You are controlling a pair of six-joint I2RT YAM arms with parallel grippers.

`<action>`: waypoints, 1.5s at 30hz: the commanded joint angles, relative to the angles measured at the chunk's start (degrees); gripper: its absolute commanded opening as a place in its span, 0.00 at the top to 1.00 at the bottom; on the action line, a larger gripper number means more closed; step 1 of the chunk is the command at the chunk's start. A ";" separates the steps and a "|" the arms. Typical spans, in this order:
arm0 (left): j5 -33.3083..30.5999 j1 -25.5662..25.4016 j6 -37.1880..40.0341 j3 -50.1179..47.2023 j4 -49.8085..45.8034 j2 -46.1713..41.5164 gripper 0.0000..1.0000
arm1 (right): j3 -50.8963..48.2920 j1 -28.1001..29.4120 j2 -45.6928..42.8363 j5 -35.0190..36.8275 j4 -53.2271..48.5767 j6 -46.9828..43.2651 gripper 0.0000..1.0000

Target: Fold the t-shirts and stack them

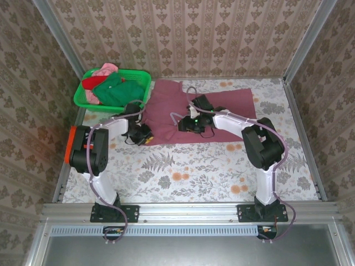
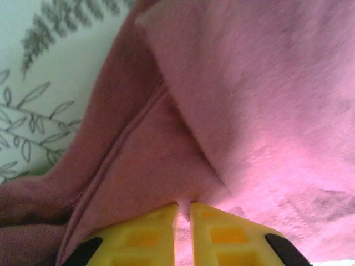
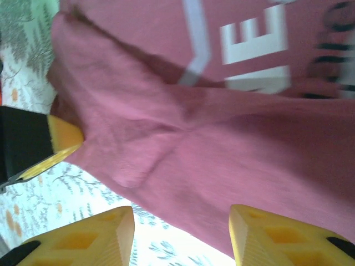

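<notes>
One maroon t-shirt [image 1: 166,108] lies flat at far centre; my left gripper [image 2: 184,206] pinches its near-left edge, fingers almost pressed together, while my right gripper [image 3: 180,213] hovers spread over the cloth just right of it

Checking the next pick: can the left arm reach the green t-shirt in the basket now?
Probably yes: the green t-shirt lies uncovered in the basket just beyond the left gripper, nothing between; but that gripper looks shut on the maroon t-shirt, to release first.
</notes>
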 commanded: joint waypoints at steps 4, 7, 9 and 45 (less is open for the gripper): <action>-0.21 1.25 2.85 -0.60 -1.99 0.65 0.92 | 6.11 4.40 5.89 -1.64 0.54 4.91 0.56; 0.38 1.96 2.78 -3.45 -0.91 -0.05 0.92 | 7.55 5.08 7.92 -0.40 -0.18 6.68 0.60; 0.46 2.15 3.21 -4.36 -0.82 -0.45 0.92 | 8.07 5.26 8.79 1.02 -0.89 7.50 0.60; -3.12 5.07 0.51 -15.72 2.24 -12.14 0.98 | 6.43 4.41 2.47 4.70 -7.17 7.65 1.00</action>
